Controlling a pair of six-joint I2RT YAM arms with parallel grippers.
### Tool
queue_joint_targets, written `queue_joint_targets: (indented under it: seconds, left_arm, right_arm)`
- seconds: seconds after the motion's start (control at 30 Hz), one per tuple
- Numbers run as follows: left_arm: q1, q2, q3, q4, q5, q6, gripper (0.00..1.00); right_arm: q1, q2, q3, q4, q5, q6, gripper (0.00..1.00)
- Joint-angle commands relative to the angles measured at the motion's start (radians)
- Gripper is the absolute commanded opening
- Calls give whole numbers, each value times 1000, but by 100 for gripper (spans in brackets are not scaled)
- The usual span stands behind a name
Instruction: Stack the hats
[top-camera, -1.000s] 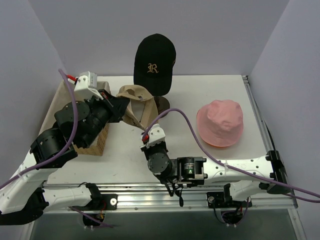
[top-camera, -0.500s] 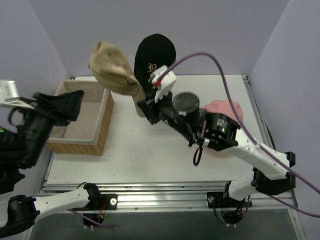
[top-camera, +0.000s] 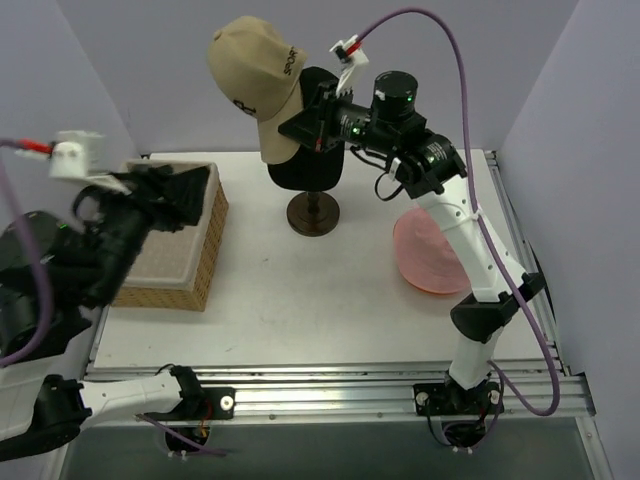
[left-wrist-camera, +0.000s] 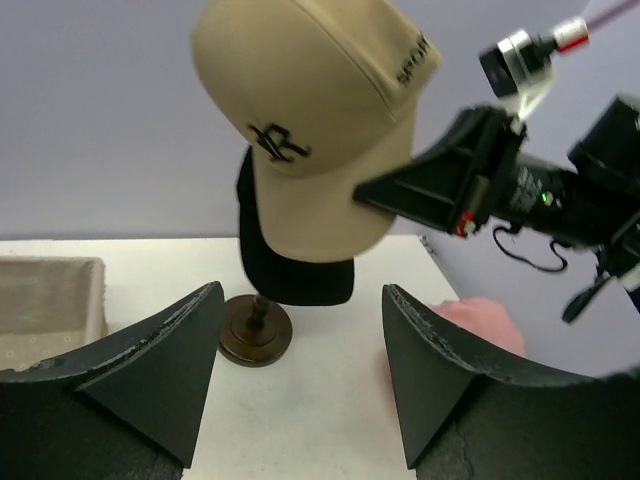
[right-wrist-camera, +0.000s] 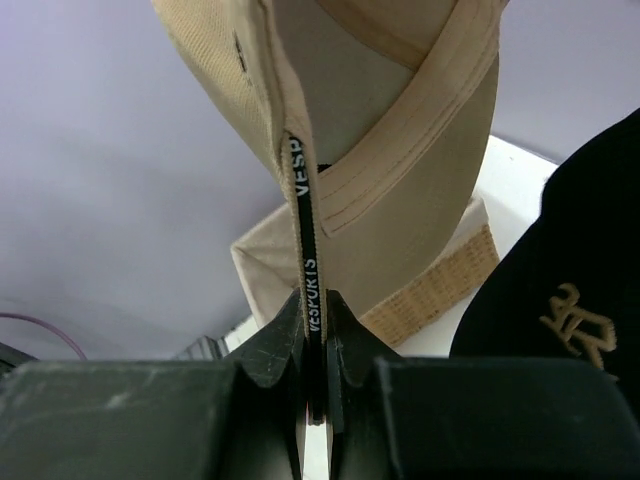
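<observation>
My right gripper (top-camera: 298, 127) (right-wrist-camera: 315, 312) is shut on the brim of the tan cap (top-camera: 255, 72) (left-wrist-camera: 312, 120) (right-wrist-camera: 400, 120). It holds the cap in the air in front of the black cap (top-camera: 312, 172) (left-wrist-camera: 296, 275) (right-wrist-camera: 575, 300). The black cap sits on a head form with a dark round stand (top-camera: 313, 213) (left-wrist-camera: 256, 330). A pale pink hat (top-camera: 428, 258) (left-wrist-camera: 482, 322) lies on the table at the right, partly behind the right arm. Over the basket at the left, my left gripper (top-camera: 188, 195) (left-wrist-camera: 300, 375) is open and empty.
A wicker basket (top-camera: 200, 262) (left-wrist-camera: 50, 300) (right-wrist-camera: 440, 285) with a cloth lining stands at the left of the white table (top-camera: 300, 290). The right arm reaches high across the table's back. Grey walls close in the back and sides.
The left gripper let go of the tan cap, opened and drew back over the basket. The right arm rose and carried the tan cap up to the black cap.
</observation>
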Motion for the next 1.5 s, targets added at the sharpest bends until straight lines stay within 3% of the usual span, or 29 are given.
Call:
queue_joint_targets:
  seconds: [0.0,0.1,0.13,0.27,0.33,0.37,0.53,0.6,0.83,1.03,1.2,1.47]
  left_arm:
    - [4,141,45,39,171,47,73]
    - [39,242,140,-2,279,18,73]
    - [106,265,164,-19,326,1,73]
    - [390,342,181,14,787,-161,70]
    - [501,359,139,63,884,-204,70]
    - [540,364,120,135,1002,-223,71]
    - [715,384,-21,417,1314,-356,76]
    - [777,408,-53,600,1435,-457,79]
    - [806,574,11,889,1596,-617,81]
    - [813,628,23,871,1597,-553,83]
    - [855,594,-56,912,1575,-531,87]
    - [869,683,-49,1269,1650,-824,89]
  right_arm:
    - [-88,-29,-42,366,-271,214,0]
    - [-151,-11,-59,499,-343,285,0]
    - [-168,3,-62,526,-357,336,0]
    - [-200,6,-101,677,-397,426,0]
    - [-217,6,-139,787,-429,517,0]
    - [-235,5,-150,816,-437,544,0]
    - [-298,12,-182,953,-491,660,0]
    - [-326,9,-209,1017,-506,743,0]
    - [-361,8,-289,1175,-545,852,0]
    - [-361,20,-328,1355,-564,990,0]
    - [-361,-9,-357,1399,-566,1023,0]
    - [-352,15,-339,1409,-563,1049,0]
